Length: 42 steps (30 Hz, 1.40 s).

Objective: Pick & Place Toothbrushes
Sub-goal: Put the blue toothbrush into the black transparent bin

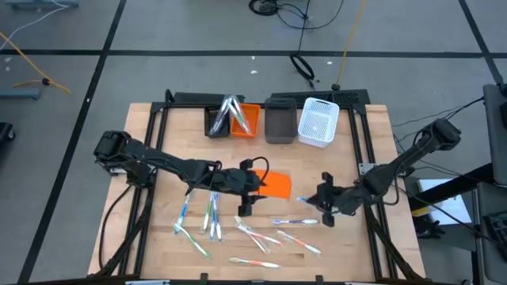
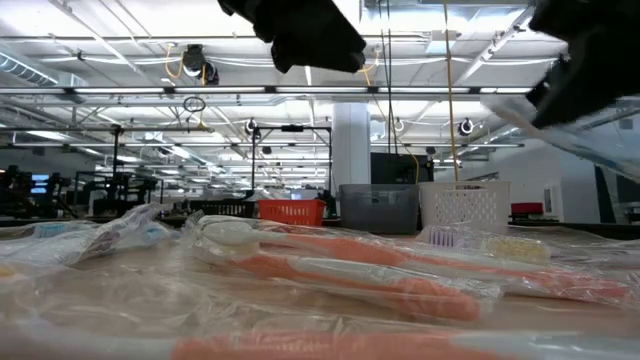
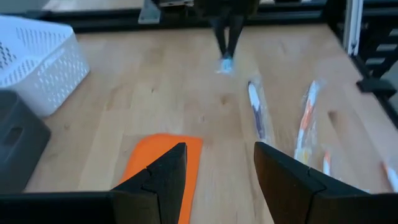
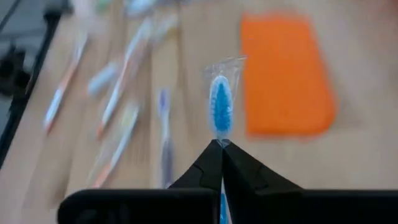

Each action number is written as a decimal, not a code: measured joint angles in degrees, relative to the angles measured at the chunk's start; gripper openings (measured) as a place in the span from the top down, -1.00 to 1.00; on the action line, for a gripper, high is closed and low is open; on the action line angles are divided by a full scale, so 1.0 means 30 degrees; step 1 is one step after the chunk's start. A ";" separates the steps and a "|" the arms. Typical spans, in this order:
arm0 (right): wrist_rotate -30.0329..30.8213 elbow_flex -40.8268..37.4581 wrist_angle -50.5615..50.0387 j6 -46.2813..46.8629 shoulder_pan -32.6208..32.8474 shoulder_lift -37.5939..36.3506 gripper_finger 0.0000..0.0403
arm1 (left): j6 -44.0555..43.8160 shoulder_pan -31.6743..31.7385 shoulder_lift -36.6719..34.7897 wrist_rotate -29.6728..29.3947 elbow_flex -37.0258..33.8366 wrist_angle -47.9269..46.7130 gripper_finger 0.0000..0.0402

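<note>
Several wrapped toothbrushes (image 1: pixel 261 236) lie flat on the near half of the wooden table, and a few more stand in the black bin (image 1: pixel 224 117) at the far edge. My right gripper (image 1: pixel 318 202) hovers right of the flat orange sheet (image 1: pixel 275 184) and is shut on a blue-headed toothbrush (image 4: pixel 221 109) in a clear wrapper. My left gripper (image 3: pixel 217 180) is open and empty. It hangs over the near left corner of the orange sheet (image 3: pixel 163 162), with loose toothbrushes (image 3: pixel 256 115) ahead of it. My right gripper pinches the wrapped toothbrush between its two fingertips (image 4: pixel 208 163), just behind the blue bristle head (image 4: pixel 221 127). The head sticks out past the fingertips toward the table's left. In the low view the toothbrush (image 2: pixel 565 128) is lifted clear of the table and tilted.
Along the far edge stand the black bin, an orange bin (image 1: pixel 247 119), a grey bin (image 1: pixel 280 120) and a white basket (image 1: pixel 318 121). Bare wood lies between the bins and the orange sheet. Dark frame rails (image 1: pixel 368 150) run along the table's sides.
</note>
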 joint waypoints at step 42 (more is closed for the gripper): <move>0.4604 0.0064 2.0351 -1.6647 -0.2166 0.1086 1.00 | -0.1086 0.1297 0.3687 0.0089 0.0000 1.5424 0.07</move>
